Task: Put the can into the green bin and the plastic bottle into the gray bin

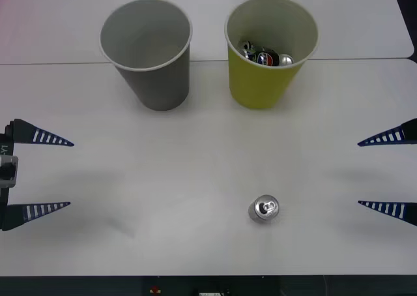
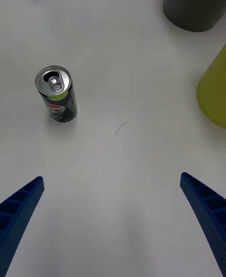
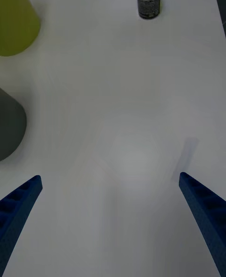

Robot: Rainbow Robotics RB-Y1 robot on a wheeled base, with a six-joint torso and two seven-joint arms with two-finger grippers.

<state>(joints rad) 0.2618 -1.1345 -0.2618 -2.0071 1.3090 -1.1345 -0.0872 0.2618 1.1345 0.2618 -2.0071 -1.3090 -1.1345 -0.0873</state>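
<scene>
Fingers of both grippers are hanging released; I'm seeing the can (image 1: 264,208) upright at lower centre, probably nearer my right gripper (image 1: 389,172) than the left gripper (image 1: 45,172).

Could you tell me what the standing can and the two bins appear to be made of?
The small black drink can with a silver top: probably aluminium, shiny lid with pull tab. The yellow-green tapered bin and gray tapered bin: matte, thin pale rims, possibly paper or plastic.
</scene>
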